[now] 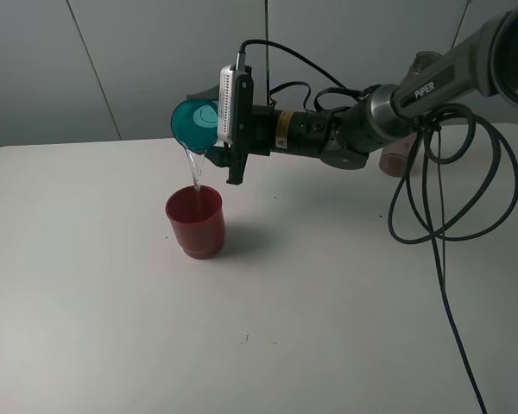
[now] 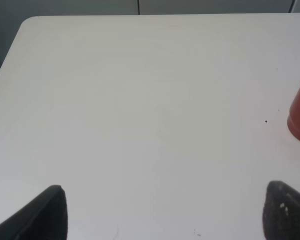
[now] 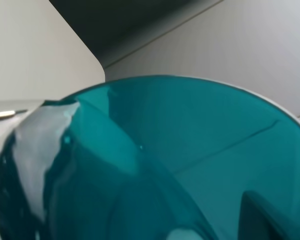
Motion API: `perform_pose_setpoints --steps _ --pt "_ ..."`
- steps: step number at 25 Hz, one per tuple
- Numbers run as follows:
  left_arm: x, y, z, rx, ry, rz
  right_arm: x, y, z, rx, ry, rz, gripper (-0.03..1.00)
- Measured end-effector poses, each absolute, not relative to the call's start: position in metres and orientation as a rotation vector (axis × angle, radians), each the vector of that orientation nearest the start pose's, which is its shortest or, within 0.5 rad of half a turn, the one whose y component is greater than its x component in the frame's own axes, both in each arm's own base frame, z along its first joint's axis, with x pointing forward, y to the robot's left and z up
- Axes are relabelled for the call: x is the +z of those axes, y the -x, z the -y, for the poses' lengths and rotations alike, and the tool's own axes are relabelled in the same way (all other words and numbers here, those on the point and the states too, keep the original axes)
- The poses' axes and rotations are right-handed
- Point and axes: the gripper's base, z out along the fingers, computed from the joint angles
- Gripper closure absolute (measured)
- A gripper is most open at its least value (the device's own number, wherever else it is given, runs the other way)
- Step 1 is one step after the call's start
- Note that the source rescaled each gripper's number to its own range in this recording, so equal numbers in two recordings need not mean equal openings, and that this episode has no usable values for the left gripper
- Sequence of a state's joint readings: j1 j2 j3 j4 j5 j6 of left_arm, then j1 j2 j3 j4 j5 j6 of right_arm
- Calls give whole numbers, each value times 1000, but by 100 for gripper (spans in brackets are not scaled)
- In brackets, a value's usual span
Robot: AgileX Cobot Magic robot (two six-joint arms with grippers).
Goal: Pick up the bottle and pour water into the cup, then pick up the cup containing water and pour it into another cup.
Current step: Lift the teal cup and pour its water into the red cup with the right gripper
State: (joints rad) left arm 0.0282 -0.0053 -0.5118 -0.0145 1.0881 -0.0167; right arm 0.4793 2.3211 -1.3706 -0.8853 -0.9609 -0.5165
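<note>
right end effector (image 1: 214, 129) grips the tipped teal cup (image 1: 195, 125), water streaming into the red cup (image 1: 195, 222).

The cup (image 1: 194, 126) up in the middle of the frame is see-through teal blue. The other cup (image 1: 195, 222) below it is dark red. The counter (image 1: 86, 293) is plain white. The cables (image 1: 440, 198) at right are black.

Right pincer (image 1: 209, 142) rolled sideways, apparently clamped; left pincer (image 2: 165, 212) spread.

The cup (image 1: 196, 125) hangs tipped above another cup (image 1: 195, 222) on the table (image 1: 86, 285)
</note>
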Motion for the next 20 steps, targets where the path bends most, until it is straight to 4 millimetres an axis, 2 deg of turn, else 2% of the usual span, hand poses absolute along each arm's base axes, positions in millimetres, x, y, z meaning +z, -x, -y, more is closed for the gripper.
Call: perform_pose_setpoints --steps 20 --pt "278 8 1 -10 45 -2054 119 -392 -268 -34 1539 -630 93"
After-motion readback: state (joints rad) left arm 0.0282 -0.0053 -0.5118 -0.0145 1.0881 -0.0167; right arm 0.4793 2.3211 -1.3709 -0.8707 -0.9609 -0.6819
